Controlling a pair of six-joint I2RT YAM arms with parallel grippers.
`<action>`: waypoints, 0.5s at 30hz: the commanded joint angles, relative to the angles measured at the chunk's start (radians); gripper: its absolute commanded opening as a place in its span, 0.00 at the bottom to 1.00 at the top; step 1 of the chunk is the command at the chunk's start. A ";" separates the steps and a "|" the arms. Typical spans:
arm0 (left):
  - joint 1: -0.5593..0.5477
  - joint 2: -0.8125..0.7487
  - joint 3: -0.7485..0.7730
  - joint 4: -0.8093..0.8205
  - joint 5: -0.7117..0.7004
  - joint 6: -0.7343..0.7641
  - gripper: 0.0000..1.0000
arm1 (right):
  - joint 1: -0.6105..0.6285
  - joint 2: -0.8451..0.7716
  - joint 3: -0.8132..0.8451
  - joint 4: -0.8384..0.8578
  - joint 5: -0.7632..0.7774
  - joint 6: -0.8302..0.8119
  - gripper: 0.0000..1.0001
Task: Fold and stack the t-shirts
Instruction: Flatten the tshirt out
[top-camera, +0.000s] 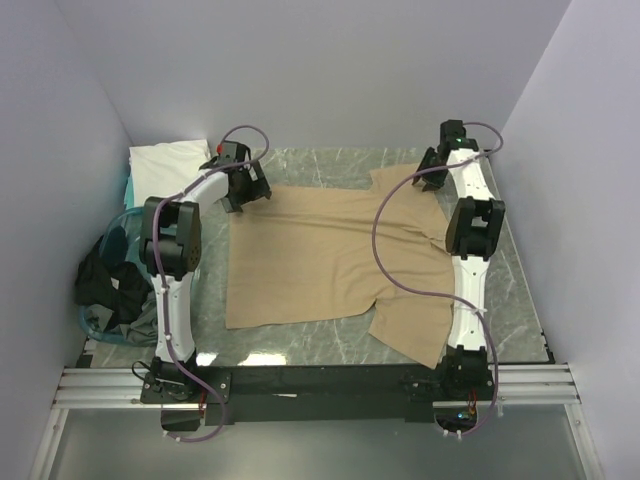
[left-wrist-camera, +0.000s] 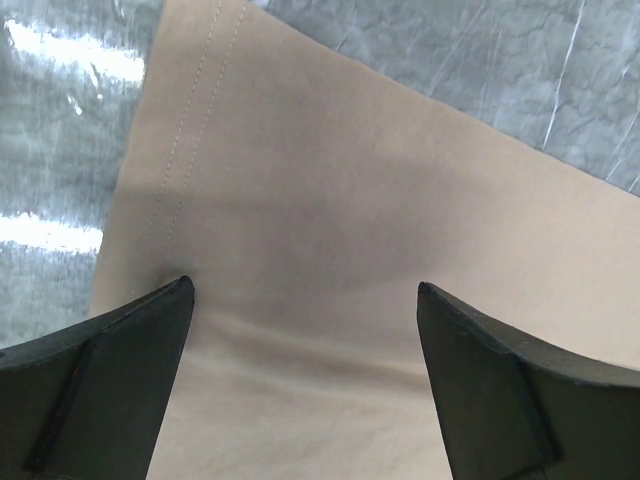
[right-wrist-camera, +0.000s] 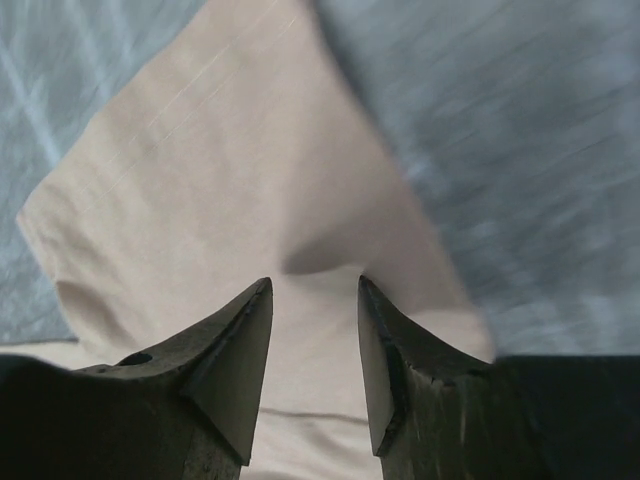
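Observation:
A tan t-shirt (top-camera: 320, 255) lies spread flat on the marble table (top-camera: 330, 340). My left gripper (top-camera: 240, 195) sits at the shirt's far left hem corner. In the left wrist view the gripper (left-wrist-camera: 305, 290) is wide open, its fingertips down on the tan cloth (left-wrist-camera: 330, 200) beside the stitched hem. My right gripper (top-camera: 432, 172) is at the far right sleeve. In the right wrist view the gripper (right-wrist-camera: 315, 285) has its jaws narrowed but apart, and the sleeve cloth (right-wrist-camera: 230, 170) puckers between the tips.
A folded white shirt (top-camera: 165, 160) lies at the far left corner. A heap of dark and teal clothes (top-camera: 110, 275) sits off the table's left edge. White walls enclose the table on three sides. A purple cable (top-camera: 395, 270) trails over the shirt's right part.

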 joint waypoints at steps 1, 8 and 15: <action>0.008 0.037 0.050 -0.012 0.015 0.031 0.99 | -0.050 0.028 -0.013 0.075 0.046 -0.043 0.48; 0.008 0.103 0.157 -0.020 0.061 0.060 0.99 | -0.062 0.019 -0.018 0.248 0.007 -0.065 0.49; 0.008 0.133 0.234 -0.035 0.090 0.073 0.99 | -0.055 -0.012 -0.027 0.302 -0.031 -0.077 0.48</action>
